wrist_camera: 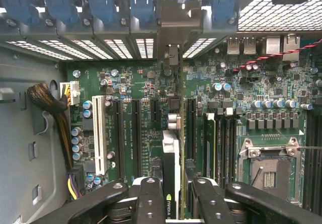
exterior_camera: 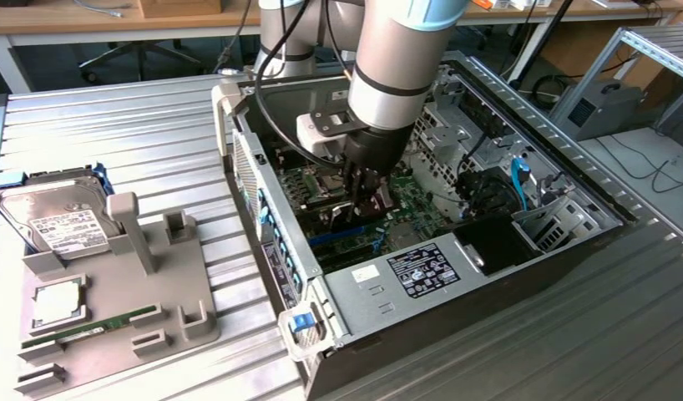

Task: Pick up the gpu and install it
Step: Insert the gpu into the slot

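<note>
At the moment of inspection the installation step was in hand, the pick-up having evidently been completed. In the exterior view the grey robot arm (exterior_camera: 392, 58) reached down from the top centre of the frame into the open black and silver computer case (exterior_camera: 564, 196), which stood right of centre on the ribbed metal surface (exterior_camera: 108, 125). The black pincer (exterior_camera: 358, 188) was low inside the case, over the green motherboard (exterior_camera: 414, 200). In the wrist view the pincer (wrist_camera: 171, 199), at the bottom centre of the frame, was partly closed, its fingers (wrist_camera: 148, 199) set on either side of the gpu (wrist_camera: 171, 173), a green circuit card seen edge-on with a black and silver cooler face, and gripping it. The card stood upright, its edge running up the middle of the frame in line with the long black expansion slots (wrist_camera: 137, 133) on the board and pointing toward the silver bracket opening (wrist_camera: 173, 38) among the blue slot latches (wrist_camera: 100, 5) along the top. Whether the card's connector edge had entered a slot could not be determined; it was hidden beneath the card. At the left of the exterior view the grey holding fixture (exterior_camera: 118, 309) carried a silver hard drive with white label (exterior_camera: 52, 221) and a long narrow green memory stick (exterior_camera: 97, 324), both untouched. In judgement, the next move called for exact alignment over the chosen slot, then a straight, even press, keeping the end bracket true to the rear opening.
</note>
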Robot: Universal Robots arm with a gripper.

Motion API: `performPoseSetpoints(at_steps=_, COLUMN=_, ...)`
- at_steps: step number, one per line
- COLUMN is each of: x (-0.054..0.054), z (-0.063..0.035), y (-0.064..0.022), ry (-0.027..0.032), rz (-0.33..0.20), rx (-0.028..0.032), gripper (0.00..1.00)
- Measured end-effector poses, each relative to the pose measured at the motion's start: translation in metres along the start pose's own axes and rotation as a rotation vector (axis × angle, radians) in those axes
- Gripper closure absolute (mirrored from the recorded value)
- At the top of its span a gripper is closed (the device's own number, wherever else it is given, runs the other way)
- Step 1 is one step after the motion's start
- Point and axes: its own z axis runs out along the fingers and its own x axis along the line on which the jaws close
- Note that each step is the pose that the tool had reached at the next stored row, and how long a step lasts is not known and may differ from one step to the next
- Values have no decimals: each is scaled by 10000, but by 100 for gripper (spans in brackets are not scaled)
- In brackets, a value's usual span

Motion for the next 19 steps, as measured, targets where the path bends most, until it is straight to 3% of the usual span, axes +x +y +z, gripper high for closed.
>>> performPoseSetpoints(at_steps=8, x=0, z=1, y=-3, ry=1, rz=1, rx=-38, gripper=73)
performPoseSetpoints(at_steps=19, x=1, z=28, y=-3, ry=0, rz=1, rx=-40, gripper=73)
